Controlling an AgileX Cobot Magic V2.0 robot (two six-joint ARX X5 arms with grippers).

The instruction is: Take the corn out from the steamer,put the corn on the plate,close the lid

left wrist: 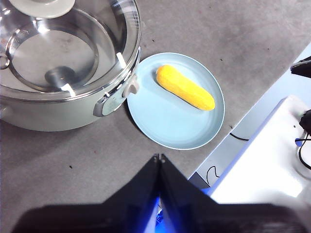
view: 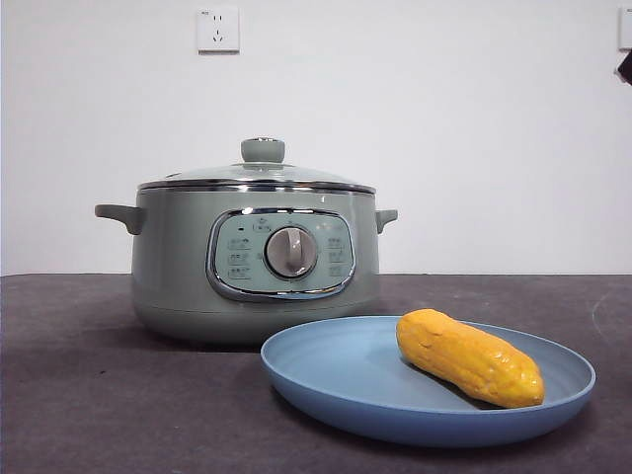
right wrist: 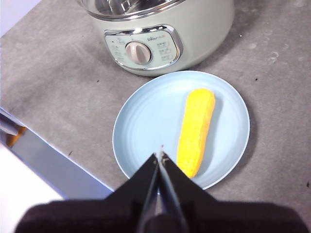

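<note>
Front view: yellow-orange bumpy corn cob (view: 470, 356) lies on shallow light-blue plate (view: 326, 380), just before sage-green steamer pot (view: 178, 267) on grey desk (view: 69, 395); glass lid (view: 259, 174) seated, task apparently complete. Left end effector (left wrist: 159, 157), right end effector (right wrist: 160, 154): jaws together, empty, held above desk, clear of things.

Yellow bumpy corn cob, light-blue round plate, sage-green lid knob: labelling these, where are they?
Yellow bumpy corn cob (view: 469, 357), front view, mid-body.
Light-blue round plate (view: 326, 360), front view, bare inner surface.
Sage-green lid knob (view: 263, 150), front view, knob side.
</note>
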